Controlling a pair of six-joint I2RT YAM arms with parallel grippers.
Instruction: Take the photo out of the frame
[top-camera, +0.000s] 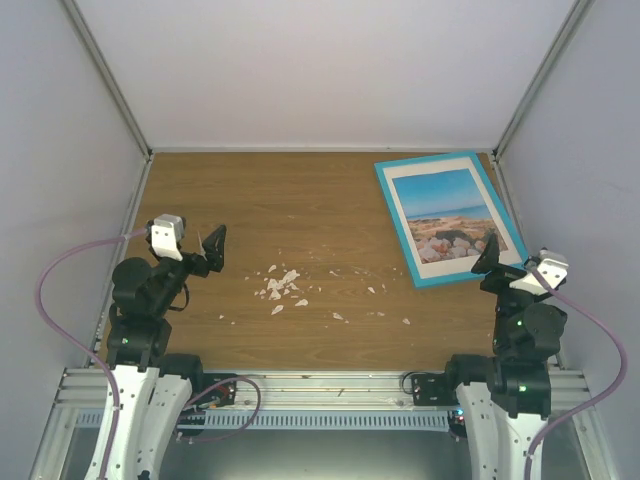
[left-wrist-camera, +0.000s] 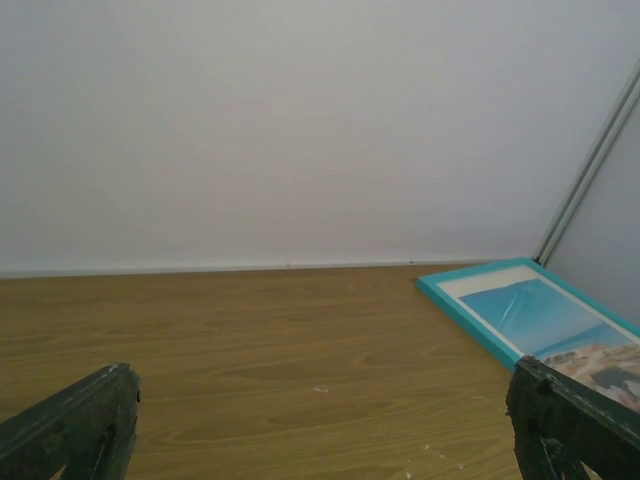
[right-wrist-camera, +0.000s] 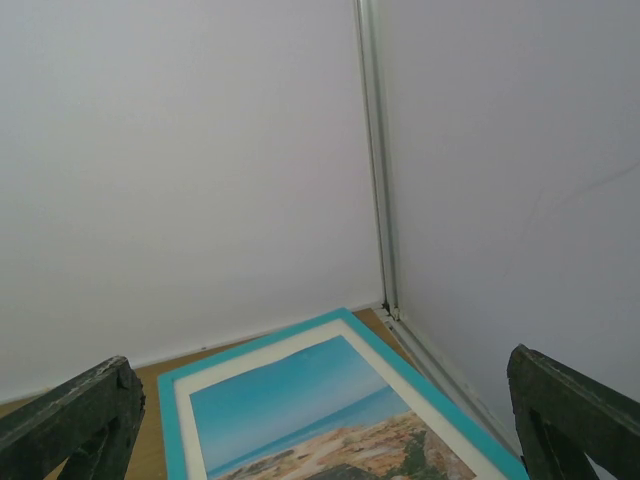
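Observation:
The frame (top-camera: 394, 215) lies face up at the table's back right, its turquoise border around a white mat. Under the mat's cut-out sits the photo (top-camera: 448, 213), with blue sky, sea and rocks. My right gripper (top-camera: 500, 262) hovers open at the frame's near right corner, nothing between its fingers. In the right wrist view the frame (right-wrist-camera: 165, 420) and photo (right-wrist-camera: 290, 400) lie below the open gripper (right-wrist-camera: 320, 375). My left gripper (top-camera: 208, 252) stands open at the table's left, far from the frame. The left wrist view shows the frame (left-wrist-camera: 465, 315) and photo (left-wrist-camera: 540, 315) off to the right of the empty gripper (left-wrist-camera: 322, 385).
Several white crumbs (top-camera: 280, 287) are scattered over the middle of the wooden table (top-camera: 300, 200). White walls close in the back and both sides. The frame's right edge lies close to the right wall (right-wrist-camera: 500, 200) and its corner post (right-wrist-camera: 375, 200).

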